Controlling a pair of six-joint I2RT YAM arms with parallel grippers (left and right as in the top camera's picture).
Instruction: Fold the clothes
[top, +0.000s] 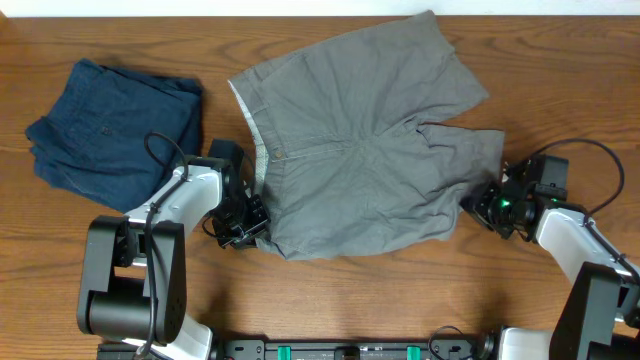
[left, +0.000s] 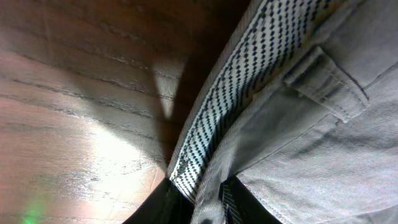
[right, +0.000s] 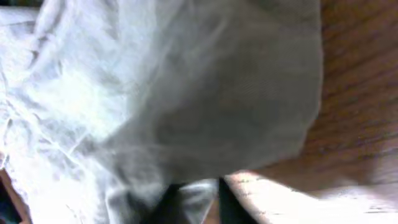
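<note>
The light grey shorts (top: 360, 150) lie spread on the wooden table, waistband to the left, legs to the right. My left gripper (top: 250, 228) holds the near corner of the waistband; the left wrist view shows the patterned inner waistband (left: 249, 93) and a belt loop (left: 326, 84) pinched between the fingers (left: 208, 208). My right gripper (top: 482, 205) is shut on the hem of the near leg; the right wrist view shows pale fabric (right: 161, 106) caught between the fingers (right: 194, 202).
A dark navy folded garment (top: 115, 130) lies at the table's left, just beyond my left arm. Bare wood (top: 400, 300) runs along the near edge, in front of the shorts.
</note>
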